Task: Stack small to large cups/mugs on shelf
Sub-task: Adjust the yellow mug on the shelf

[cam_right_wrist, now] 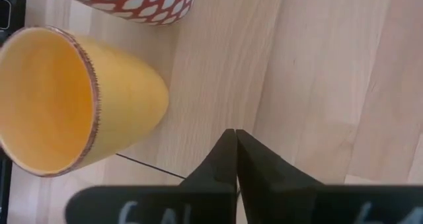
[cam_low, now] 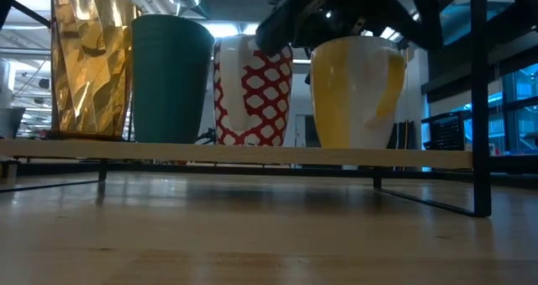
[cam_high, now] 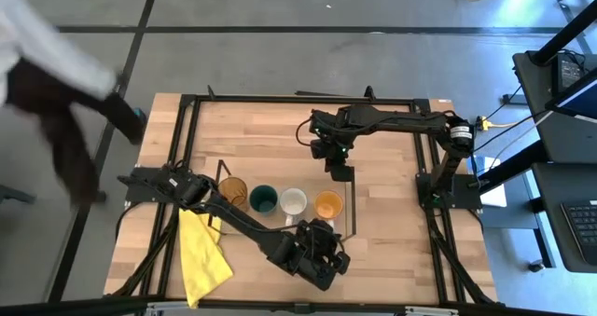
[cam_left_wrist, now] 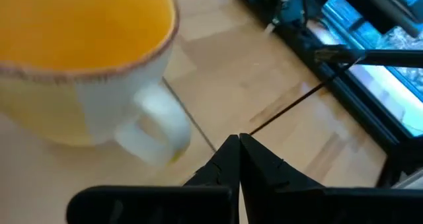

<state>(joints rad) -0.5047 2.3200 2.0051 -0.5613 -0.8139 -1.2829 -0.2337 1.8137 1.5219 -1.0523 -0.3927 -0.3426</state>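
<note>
Orange mug beside shut fingers — untouched

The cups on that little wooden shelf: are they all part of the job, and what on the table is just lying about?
Part of the job:
- amber tumbler
- dark green cup
- white mug
- orange mug
- shelf

Lying about:
- yellow cloth

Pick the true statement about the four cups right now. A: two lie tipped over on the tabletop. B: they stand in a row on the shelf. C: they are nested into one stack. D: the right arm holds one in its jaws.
B: the high view shows the amber tumbler, dark green cup, white mug and orange mug side by side, and the low view shows them upright on the shelf.
</note>
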